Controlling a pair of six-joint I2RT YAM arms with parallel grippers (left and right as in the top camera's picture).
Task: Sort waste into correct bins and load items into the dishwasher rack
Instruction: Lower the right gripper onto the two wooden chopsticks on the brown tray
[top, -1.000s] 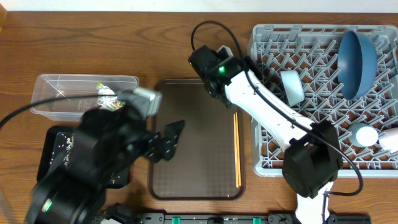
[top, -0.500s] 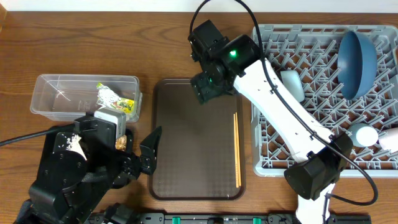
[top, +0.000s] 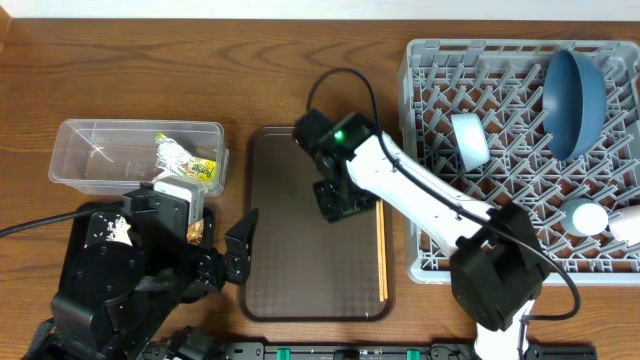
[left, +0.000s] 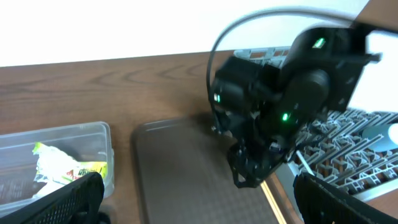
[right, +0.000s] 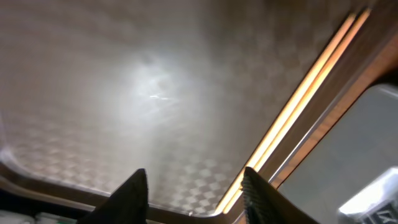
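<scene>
The right claw (top: 338, 200) hangs over the brown tray (top: 290, 280) in the middle of the frame. Its fingers are apart and nothing is between them. It is just left of the chopsticks (top: 381, 240), which lie along the right edge of this tray. The left claw (left: 196, 183), at lower left, is wide open and empty. The wrapper (top: 186, 160) lies inside the clear tub (top: 80, 175) on the counter at left. The blue bowl (top: 575, 90) stands in the rack (top: 425, 262) at upper right.
</scene>
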